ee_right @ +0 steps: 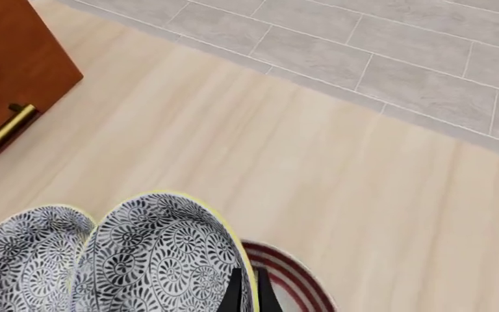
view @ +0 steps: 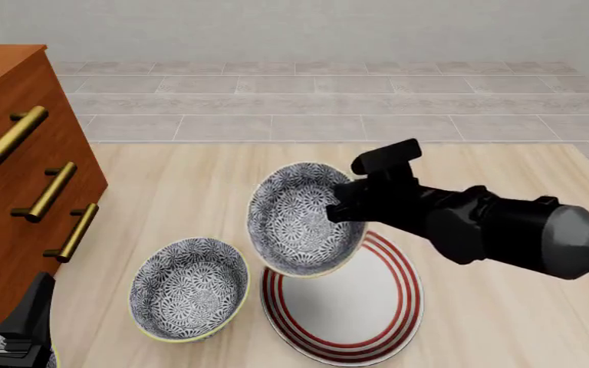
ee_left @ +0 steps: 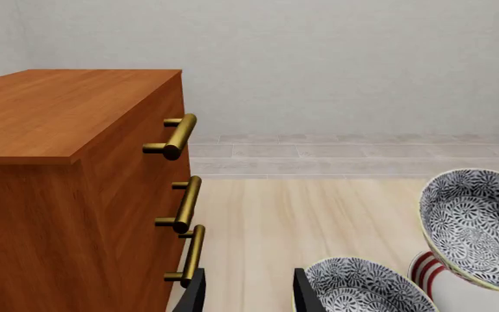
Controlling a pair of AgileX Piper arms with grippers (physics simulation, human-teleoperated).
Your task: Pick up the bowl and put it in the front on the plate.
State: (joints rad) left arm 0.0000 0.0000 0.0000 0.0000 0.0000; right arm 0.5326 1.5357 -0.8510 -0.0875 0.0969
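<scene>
Front view, left to right: the left gripper (view: pixel 13 337) idles at lower left, jaws parted, empty. At centre the floral bowl (view: pixel 300 220) hangs tilted over the red-ringed plate's (view: pixel 382 322) upper-left edge, its rim pinched by the right gripper (view: pixel 343 208).

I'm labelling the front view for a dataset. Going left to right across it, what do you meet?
Wooden drawer cabinet → bowl resting on the table → tilted bowl held by the right gripper → right arm. The plate sits under the held bowl, so I leave it out.
</scene>
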